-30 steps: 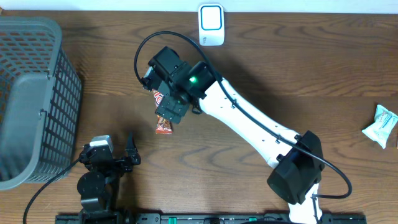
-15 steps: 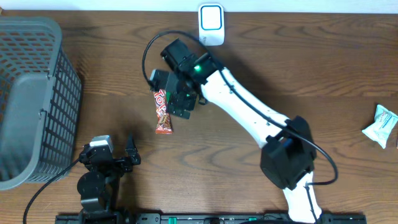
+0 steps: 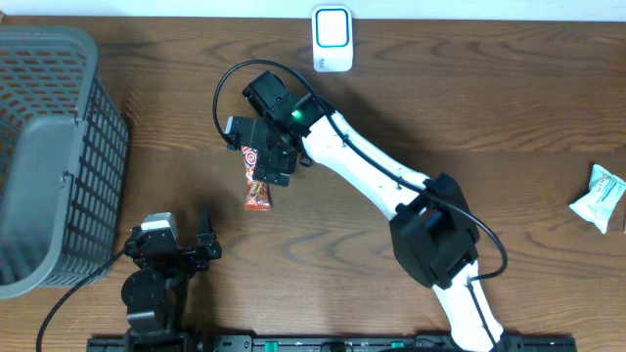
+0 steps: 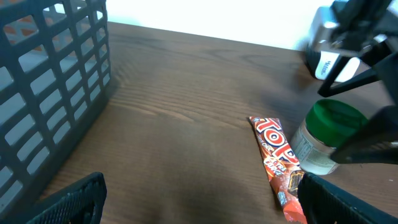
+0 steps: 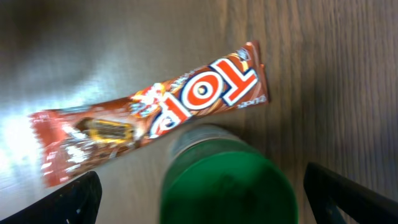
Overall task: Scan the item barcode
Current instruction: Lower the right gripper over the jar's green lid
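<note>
Red candy bar point(image 3: 257, 186) lies beneath the right gripper point(image 3: 266, 164), which has lowered over it. Left wrist: left gripper point(image 4: 208, 202) open, empty, bar ahead-right. Right wrist: fingers point(image 5: 68, 200) spread, green-capped bottle point(image 5: 227, 180) between them, ungripped, so nothing is lifted for scanning.

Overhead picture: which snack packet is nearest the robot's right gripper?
The red TOP candy bar. It lies partly under the right gripper, while the pale green-and-white packet sits far away at the picture's right edge.
</note>
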